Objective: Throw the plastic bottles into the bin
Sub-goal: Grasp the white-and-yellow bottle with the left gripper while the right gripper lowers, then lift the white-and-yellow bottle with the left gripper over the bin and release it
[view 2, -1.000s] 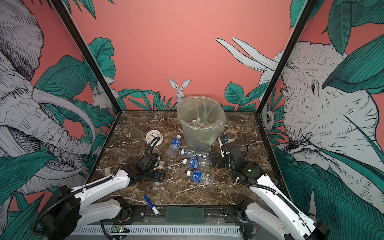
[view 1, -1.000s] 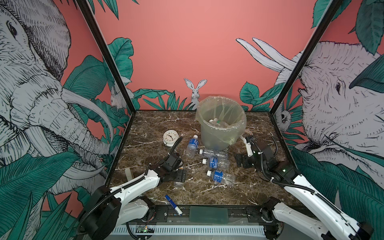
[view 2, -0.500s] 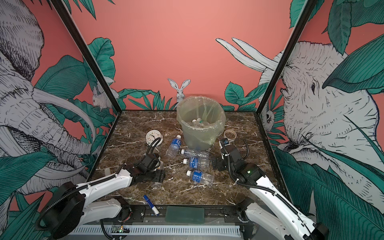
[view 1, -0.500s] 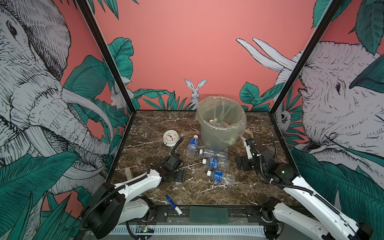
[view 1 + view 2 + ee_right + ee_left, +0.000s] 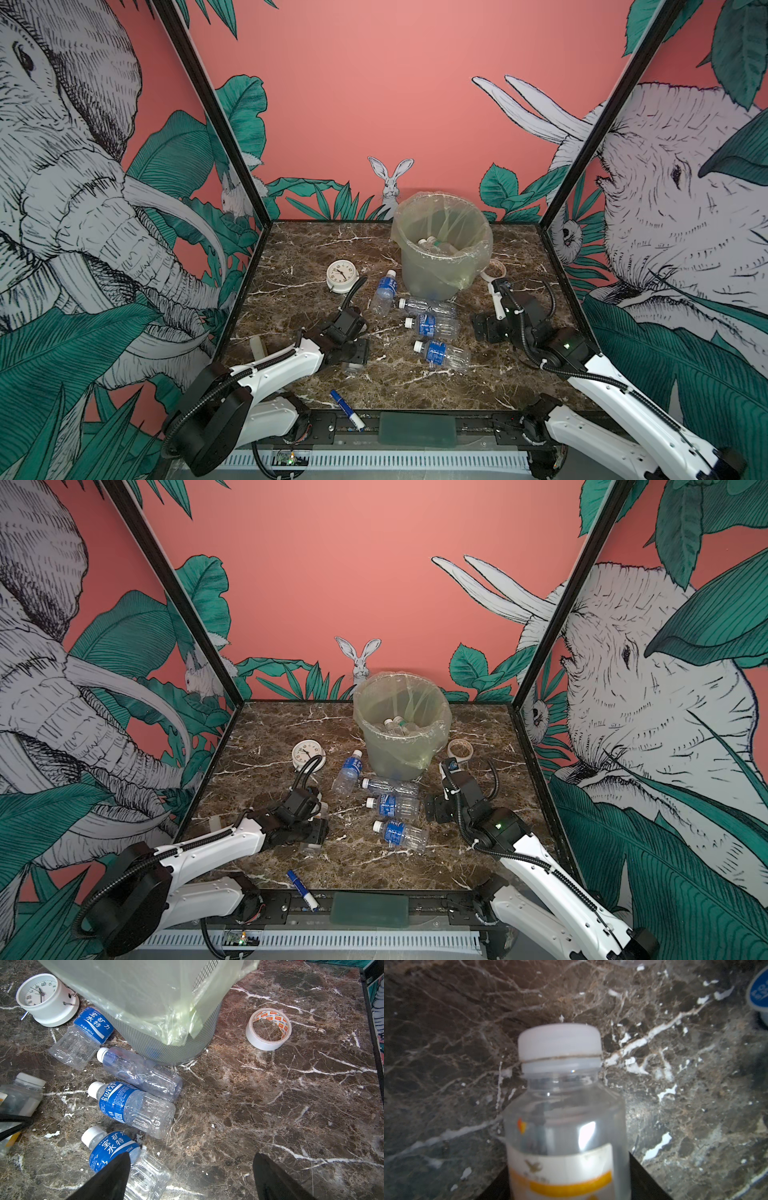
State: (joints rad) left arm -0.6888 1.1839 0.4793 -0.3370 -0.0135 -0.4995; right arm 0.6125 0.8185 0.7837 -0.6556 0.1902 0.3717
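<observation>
The bin stands at the back middle with some plastic bottles inside. Several blue-labelled bottles lie in front of it in both top views and in the right wrist view. My left gripper is low at the front left, shut on a small white-capped bottle with a white-yellow label. My right gripper hangs open over bare marble, just right of the lying bottles.
A white clock sits left of the bin. A roll of tape lies to the bin's right. A blue-capped marker pen rests at the front edge. Printed walls enclose the marble table on three sides.
My left gripper's jaws have closed onto the white-capped bottle. My right gripper has drifted slightly toward the front, still open.
</observation>
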